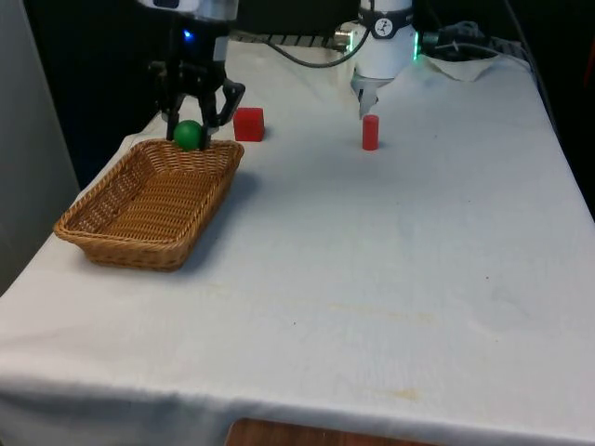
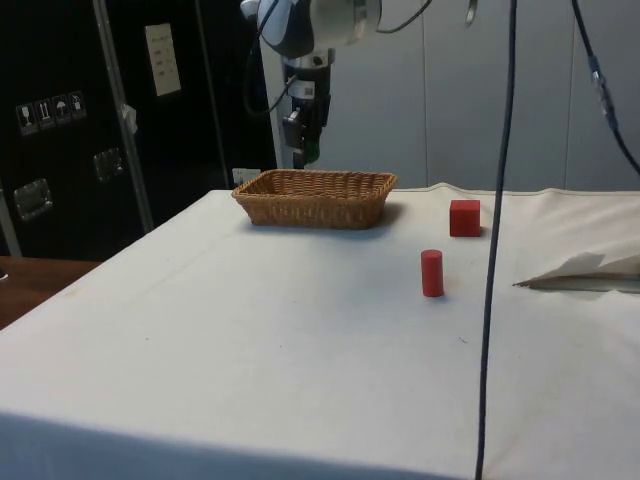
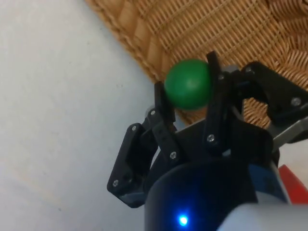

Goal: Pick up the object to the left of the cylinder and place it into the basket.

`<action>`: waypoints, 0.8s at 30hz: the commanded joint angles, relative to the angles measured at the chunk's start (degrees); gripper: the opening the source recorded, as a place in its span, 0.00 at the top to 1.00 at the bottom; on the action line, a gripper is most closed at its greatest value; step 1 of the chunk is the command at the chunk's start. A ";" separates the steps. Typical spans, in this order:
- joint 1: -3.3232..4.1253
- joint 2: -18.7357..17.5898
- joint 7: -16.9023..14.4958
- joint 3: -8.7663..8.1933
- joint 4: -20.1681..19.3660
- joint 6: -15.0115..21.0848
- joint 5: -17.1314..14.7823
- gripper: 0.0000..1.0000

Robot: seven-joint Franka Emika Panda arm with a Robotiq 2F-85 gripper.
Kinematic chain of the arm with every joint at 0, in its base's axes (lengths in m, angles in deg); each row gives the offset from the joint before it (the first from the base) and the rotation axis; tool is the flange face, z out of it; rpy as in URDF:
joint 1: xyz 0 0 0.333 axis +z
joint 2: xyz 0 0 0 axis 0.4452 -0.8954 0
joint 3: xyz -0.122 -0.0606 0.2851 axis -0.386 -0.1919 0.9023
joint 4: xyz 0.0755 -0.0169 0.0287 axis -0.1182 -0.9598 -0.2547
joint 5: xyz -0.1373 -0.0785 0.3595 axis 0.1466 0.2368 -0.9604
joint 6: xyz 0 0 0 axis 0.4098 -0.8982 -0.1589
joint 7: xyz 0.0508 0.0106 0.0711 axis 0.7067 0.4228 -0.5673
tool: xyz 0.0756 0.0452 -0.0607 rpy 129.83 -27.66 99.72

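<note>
A green ball (image 1: 189, 134) is held between the fingers of my gripper (image 1: 191, 128), which is shut on it. Ball and gripper hang over the wicker basket (image 1: 139, 253), which stands at the front view's left. In the wrist view the green ball (image 3: 188, 84) sits pinched between the two fingers, with the basket's (image 3: 216, 29) weave and rim right beneath. A red cube (image 1: 248, 124) rests on the cloth just beside the basket's far corner. Further to the front view's right stands the red cylinder (image 1: 370, 132). In the side view the gripper (image 2: 304, 145) hovers above the basket (image 2: 315, 197).
The side view places the red cube (image 2: 464, 217) and the red cylinder (image 2: 431, 273) to the basket's right. A dark cable (image 2: 492, 250) hangs down through that view. The table's left edge runs close beside the basket (image 1: 56, 232).
</note>
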State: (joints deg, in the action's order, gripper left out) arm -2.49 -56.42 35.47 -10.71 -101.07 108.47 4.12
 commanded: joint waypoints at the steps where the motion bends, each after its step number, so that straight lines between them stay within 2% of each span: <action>1: -1.09 -0.17 -0.86 0.74 0.74 -0.52 -0.69 1.00; 5: -1.78 -2.98 -3.61 -0.11 2.92 -1.32 -4.07 1.00; 6: -0.63 -2.81 -2.81 -0.92 2.12 -0.92 -3.55 1.00; 7: -1.95 -3.61 -4.18 -0.23 3.38 -1.55 -4.81 1.00; 14: -3.32 -8.94 -8.25 -1.49 7.33 -3.21 -10.77 1.00; 15: -2.18 -8.77 -7.68 -2.35 6.59 -2.92 -10.49 1.00; 16: -3.50 -9.68 -8.71 -1.66 7.85 -3.44 -11.52 1.00; 23: -4.70 -15.13 -12.32 -3.32 11.57 -5.33 -17.48 1.00; 24: -3.67 -15.13 -12.03 -4.07 10.94 -5.16 -17.53 1.00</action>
State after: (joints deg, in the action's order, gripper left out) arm -6.15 -71.54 23.44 -14.78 -90.12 103.31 -13.41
